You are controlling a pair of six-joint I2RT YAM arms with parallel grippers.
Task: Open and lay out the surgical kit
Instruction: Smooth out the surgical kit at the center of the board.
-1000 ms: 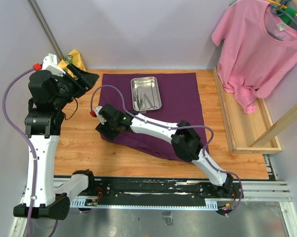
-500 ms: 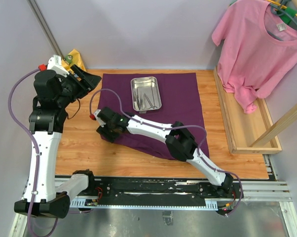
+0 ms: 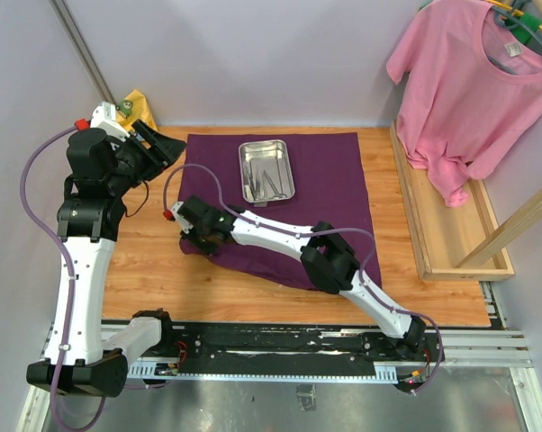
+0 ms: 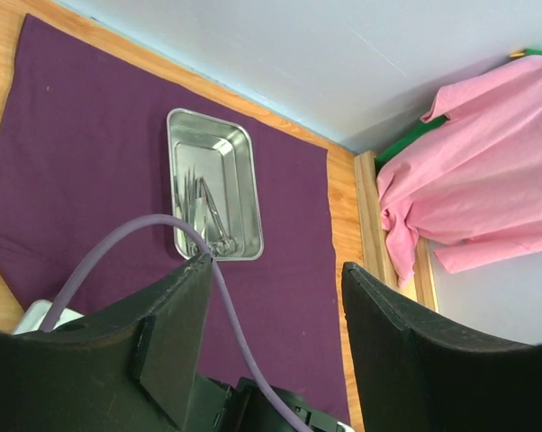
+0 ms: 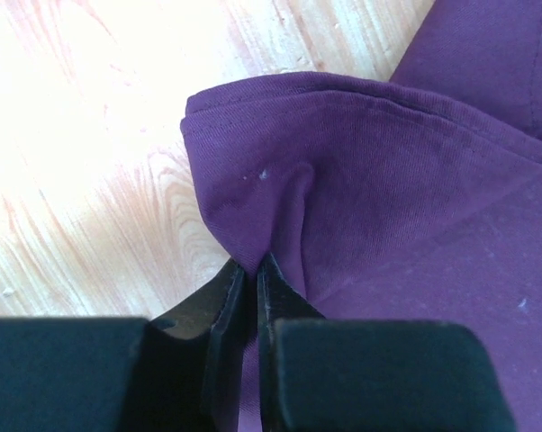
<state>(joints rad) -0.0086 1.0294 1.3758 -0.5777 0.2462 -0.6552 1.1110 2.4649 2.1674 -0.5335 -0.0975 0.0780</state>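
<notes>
Found the dark purple cloth wrap [image 3: 325,193] spread across the middle of the wooden table [image 3: 149,265], mostly flat; far edge close to the back wall; near-left corner drawn up off the wood into a bunched ridge.

Logged the steel tray [image 3: 266,169] sitting on the far half of the cloth, upright, long side running away from the arm bases; inside it, slim metal instruments [image 3: 267,184] lying together lengthwise; in the left wrist view, same tray [image 4: 212,193] with the instruments [image 4: 202,211] toward its near end; cannot tell each tool apart.

Traced the right arm [image 3: 280,236] reaching low across the cloth toward its left edge; right jaws pressed together, pinching a fold of that near-left corner; in the right wrist view, saw the cloth [image 5: 361,171] rising in a crease between the two dark fingers [image 5: 228,297], bare table just beside it.

Noted the left arm [image 3: 77,243] standing tall at the left side; left jaws spread wide, gripping nothing, held up off the table near the cloth's far-left corner; both black fingers [image 4: 176,324] framing the tray from above.

Also marked a pink T-shirt [image 3: 474,81] hanging at far right above a wooden rack [image 3: 433,238]; a yellow rag [image 3: 138,103] in the far-left corner behind the left arm.
</notes>
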